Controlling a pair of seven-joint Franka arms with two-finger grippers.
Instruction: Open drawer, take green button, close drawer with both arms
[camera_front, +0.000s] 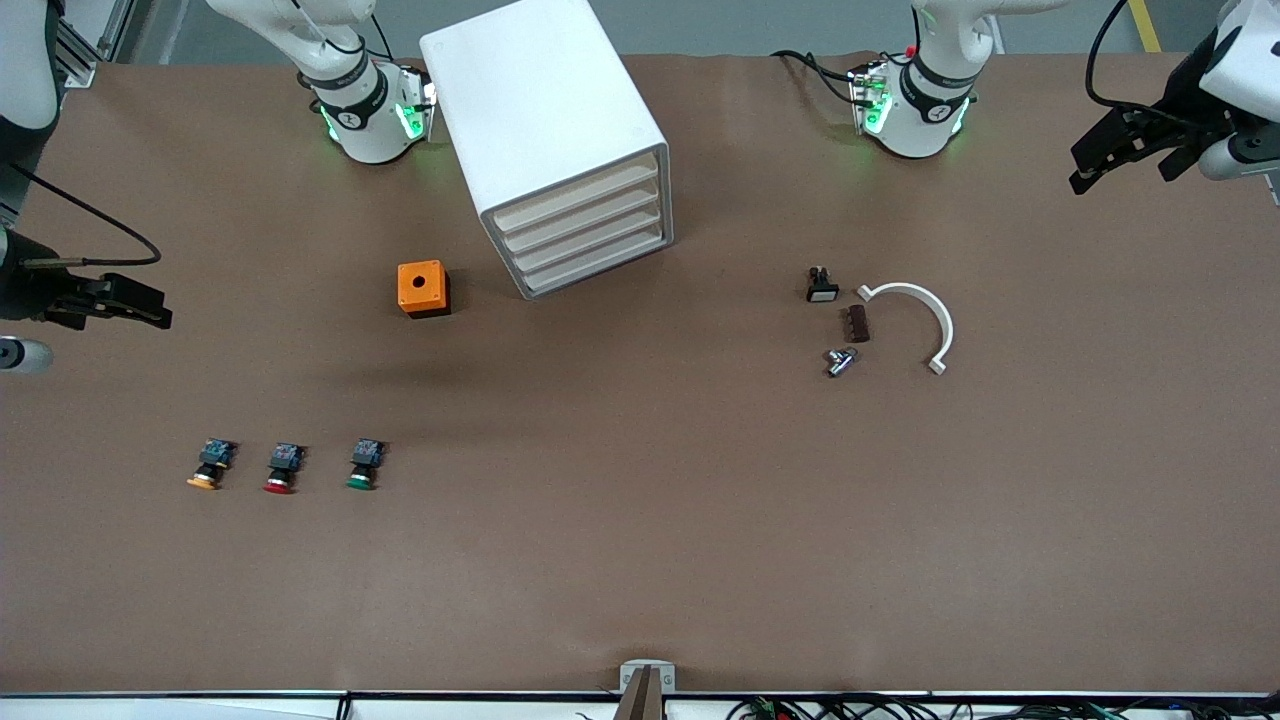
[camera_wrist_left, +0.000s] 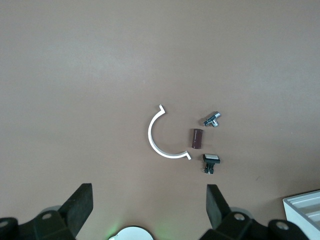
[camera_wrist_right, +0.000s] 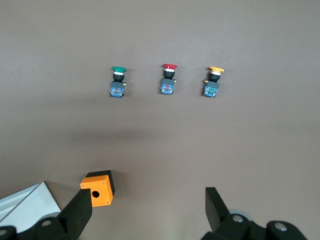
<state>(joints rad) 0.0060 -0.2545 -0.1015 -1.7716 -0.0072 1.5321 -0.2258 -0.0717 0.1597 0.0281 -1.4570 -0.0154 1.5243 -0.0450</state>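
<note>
At centre-top of the front frame the drawer (camera_front: 598, 263) sits shut, nearer the right gripper (camera_front: 130, 300) than the left gripper (camera_front: 1110, 155); both gape empty; the button (camera_front: 363, 466) lies lower left.

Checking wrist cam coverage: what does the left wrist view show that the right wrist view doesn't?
Only the left wrist view: the white curved bracket, brown cylinder, metal fitting and a small black white-faced switch, plus the open left claw.

Only the right wrist view: the green button, red button and orange-capped button in a row, the orange box, and the open right claw.

Both: the brown table and a corner of the white cabinet.
</note>
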